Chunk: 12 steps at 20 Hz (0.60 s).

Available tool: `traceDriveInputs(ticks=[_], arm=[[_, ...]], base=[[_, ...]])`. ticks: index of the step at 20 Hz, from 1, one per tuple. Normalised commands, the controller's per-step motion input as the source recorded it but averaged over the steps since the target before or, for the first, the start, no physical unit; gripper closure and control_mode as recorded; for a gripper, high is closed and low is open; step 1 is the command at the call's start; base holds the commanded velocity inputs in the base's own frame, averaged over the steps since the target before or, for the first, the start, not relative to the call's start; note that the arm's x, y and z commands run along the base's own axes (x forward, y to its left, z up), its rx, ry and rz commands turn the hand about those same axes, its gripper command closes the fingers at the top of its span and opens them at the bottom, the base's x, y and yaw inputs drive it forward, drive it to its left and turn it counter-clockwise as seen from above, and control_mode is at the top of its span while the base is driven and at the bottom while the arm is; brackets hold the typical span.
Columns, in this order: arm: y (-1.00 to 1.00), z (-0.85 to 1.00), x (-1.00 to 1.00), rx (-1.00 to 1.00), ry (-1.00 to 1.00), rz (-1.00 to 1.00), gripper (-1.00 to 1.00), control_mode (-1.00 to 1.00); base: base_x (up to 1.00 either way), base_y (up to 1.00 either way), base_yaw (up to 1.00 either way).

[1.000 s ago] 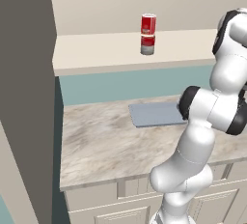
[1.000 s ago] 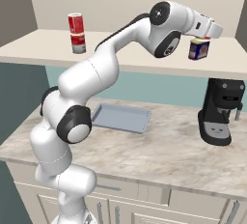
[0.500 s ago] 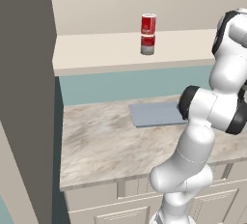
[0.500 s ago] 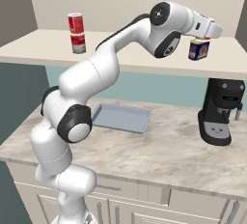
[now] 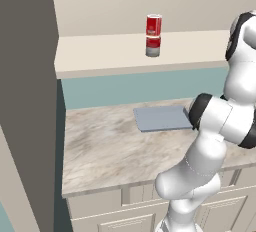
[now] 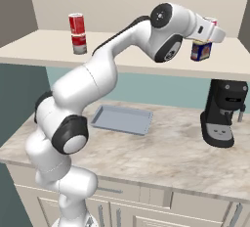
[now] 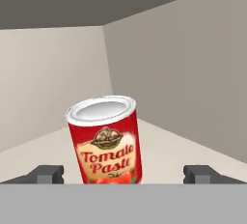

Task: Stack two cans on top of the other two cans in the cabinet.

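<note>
On cabinet shelf (image 6: 44, 45): hand (image 7: 123, 175) spread wide, grips nothing; tomato paste can (image 7: 104, 141) upright between fingertips (image 7: 47, 174).

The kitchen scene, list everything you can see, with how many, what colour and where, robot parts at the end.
stacked cans: two, red one on a red-and-grey one, left part of the cabinet shelf.
tomato paste can: one, red with pale label, standing upright between the open fingertips, apart from both.
blue can: one, dark blue, on the shelf under the hand, partly hidden.
cabinet: one, pale beige, open, above the counter.
tray: one, grey, flat on the counter.
coffee machine: one, black, right end of the counter.
counter: one, marbled beige.
gripper: one, dark fingertips, open, at the shelf.
</note>
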Motion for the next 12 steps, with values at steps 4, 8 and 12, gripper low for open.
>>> traceDriveInputs(ticks=[4,8,12], arm=[[0.34,-0.18,-0.16,0.01,0.0,0.0,-1.0,-1.0],[0.48,-0.1,-0.24,0.0,0.0,0.0,-1.0,-1.0],[0.43,-0.03,-0.46,0.0,0.0,0.0,-1.0,-1.0]], base=[[0.0,0.0,0.0],[0.0,0.0,0.0],[0.0,0.0,0.0]])
